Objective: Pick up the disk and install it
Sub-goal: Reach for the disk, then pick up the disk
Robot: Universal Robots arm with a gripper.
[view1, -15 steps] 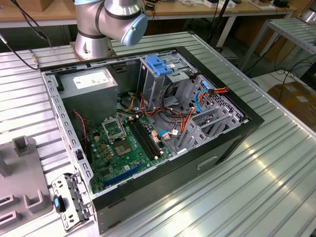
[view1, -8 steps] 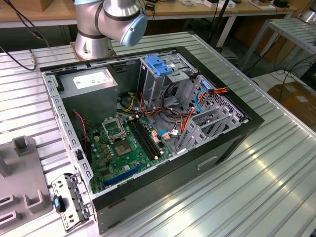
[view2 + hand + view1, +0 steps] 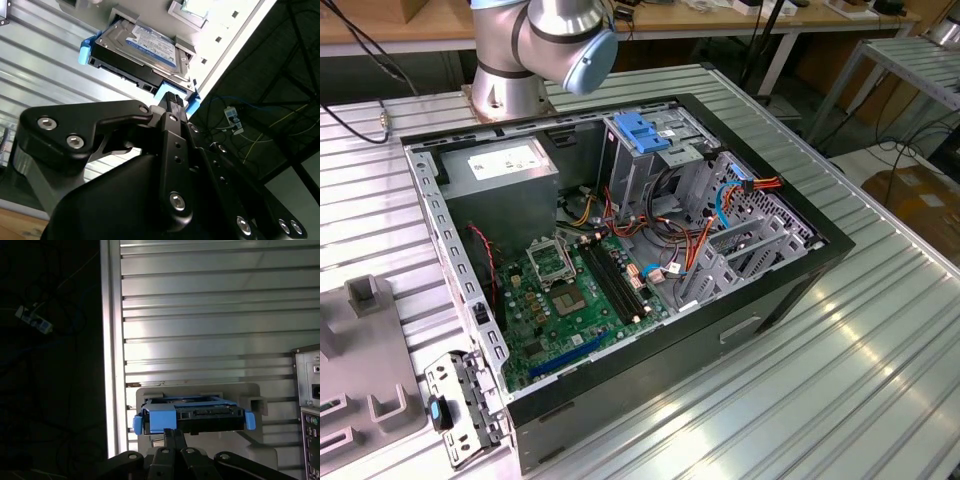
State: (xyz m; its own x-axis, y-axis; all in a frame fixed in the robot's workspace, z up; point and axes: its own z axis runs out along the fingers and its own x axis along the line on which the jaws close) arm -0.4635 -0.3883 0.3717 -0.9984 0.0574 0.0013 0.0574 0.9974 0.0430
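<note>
The disk (image 3: pixel 142 45) is a dark metal drive with a white label and blue side rails, lying in a light grey holder (image 3: pixel 187 12) on the ribbed metal table. In the first wrist view the disk (image 3: pixel 192 412) faces me edge-on, with a blue tab at each end. My gripper (image 3: pixel 174 431) sits just in front of that near edge, shut, with nothing between its tips. In the second wrist view the gripper (image 3: pixel 172 100) reaches up to the disk's blue rail (image 3: pixel 167 91); whether they touch is unclear.
The open computer case (image 3: pixel 800 290) lies on the table with a blue-topped drive cage (image 3: pixel 642 135), a grey power supply (image 3: pixel 505 165) and a green motherboard (image 3: pixel 570 300). The arm's base (image 3: pixel 545 45) stands behind it. The table edge (image 3: pixel 112 365) runs close to the holder, dark floor with cables beyond.
</note>
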